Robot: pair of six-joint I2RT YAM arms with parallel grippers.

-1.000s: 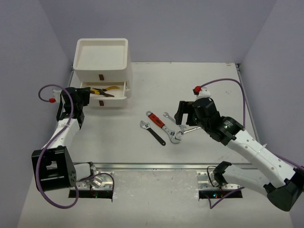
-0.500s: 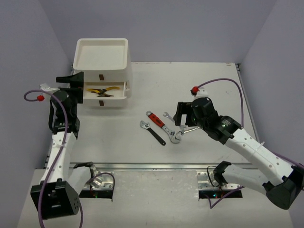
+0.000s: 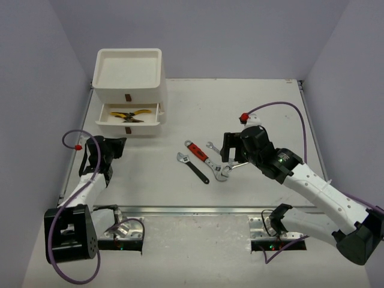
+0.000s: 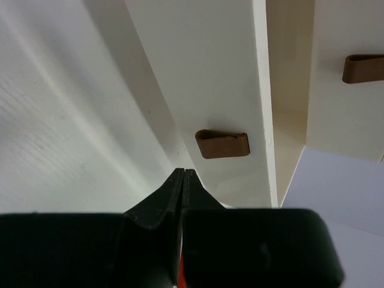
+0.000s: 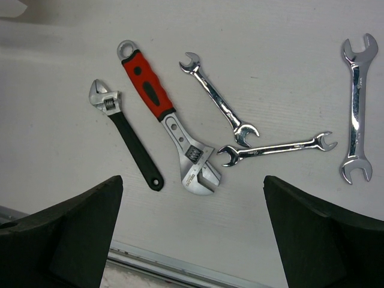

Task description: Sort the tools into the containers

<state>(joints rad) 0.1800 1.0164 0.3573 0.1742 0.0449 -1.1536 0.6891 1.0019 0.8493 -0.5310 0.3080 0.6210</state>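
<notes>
The containers (image 3: 129, 84) are a white stacked unit at the back left, with a shallow tray (image 3: 102, 67) on top. Its lower drawer (image 3: 153, 126) stands pulled out, with yellow-and-black-handled pliers (image 3: 133, 112) inside. My left gripper (image 3: 122, 144) (image 4: 183, 173) is shut on nothing, held above the table just short of that drawer's brown handle (image 4: 222, 144). Mid-table lie a red-handled adjustable wrench (image 5: 149, 84) (image 3: 197, 151), a black-handled adjustable wrench (image 5: 129, 141) (image 3: 194, 169) and three slim silver wrenches (image 5: 219, 99) (image 5: 276, 147) (image 5: 355, 108). My right gripper (image 5: 192, 180) (image 3: 227, 155) hovers open above them.
The closed upper drawer's handle (image 4: 364, 68) shows above the open drawer. A metal rail (image 3: 192, 210) runs along the table's near edge. Purple walls close in the left, back and right sides.
My left arm has swung down from beside the drawer unit to a low pose in front of it, and its gripper has shut. The right arm has barely shifted.
</notes>
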